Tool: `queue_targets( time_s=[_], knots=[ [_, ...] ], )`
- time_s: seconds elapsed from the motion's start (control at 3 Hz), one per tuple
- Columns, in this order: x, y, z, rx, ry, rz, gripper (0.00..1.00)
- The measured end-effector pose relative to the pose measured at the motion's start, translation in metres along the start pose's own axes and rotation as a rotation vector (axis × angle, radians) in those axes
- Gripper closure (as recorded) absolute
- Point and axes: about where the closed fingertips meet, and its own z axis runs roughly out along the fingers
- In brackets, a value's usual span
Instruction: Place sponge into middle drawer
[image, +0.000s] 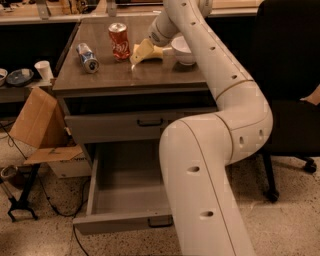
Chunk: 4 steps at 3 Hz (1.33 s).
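Note:
The pale yellow sponge (144, 52) is on the brown cabinet top (115, 75), lying flat between the red can and the white bowl. My gripper (150, 46) reaches down from the back right and is open above the sponge. The middle drawer (102, 222), the lower grey one, is pulled far out and empty, with its dark handle (160, 221) at the front. My white arm (210, 170) crosses in front of its right side.
A red soda can (119, 40) stands left of the sponge, and a silver can (87, 56) lies further left. A white bowl (182, 49) sits right of the sponge. The upper grey drawer (115, 125) is slightly open. A cardboard box (35, 120) stands left, a black chair (290, 75) right.

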Motion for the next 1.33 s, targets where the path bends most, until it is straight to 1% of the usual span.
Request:
queue_targets(
  time_s=[0.33, 0.67, 1.0, 1.33],
  knots=[
    [0.003, 0.007, 0.004, -0.026, 0.025, -0.010, 0.00],
    [-0.004, 0.009, 0.007, -0.032, -0.001, 0.033, 0.00],
    [-0.012, 0.004, 0.013, -0.003, -0.018, 0.108, 0.00],
    [-0.015, -0.002, 0.025, 0.049, -0.003, 0.210, 0.00]
  ],
)
